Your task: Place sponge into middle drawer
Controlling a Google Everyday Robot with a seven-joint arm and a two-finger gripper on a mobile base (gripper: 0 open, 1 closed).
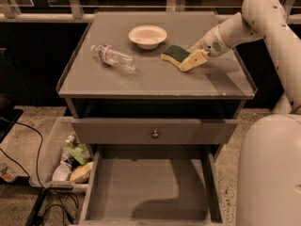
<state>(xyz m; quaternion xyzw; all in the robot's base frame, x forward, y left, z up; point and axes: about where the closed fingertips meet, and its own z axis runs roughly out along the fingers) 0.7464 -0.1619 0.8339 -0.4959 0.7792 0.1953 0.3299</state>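
Observation:
The sponge (173, 53), pale yellow with a dark green top, lies flat on the cabinet top (155, 79), just right of a white bowl. My gripper (192, 60) is low over the top at the sponge's right end, touching or nearly touching it. The middle drawer (141, 187) is pulled out wide at the bottom of the view, with a bare grey floor and nothing in it. It lies well below and in front of the sponge.
A white bowl (147, 36) stands at the back of the top. A clear plastic bottle (114, 57) lies on its side at the left. A shut drawer front with a round knob (154, 133) sits above the open drawer. A bin of rubbish (70, 161) stands on the floor, left.

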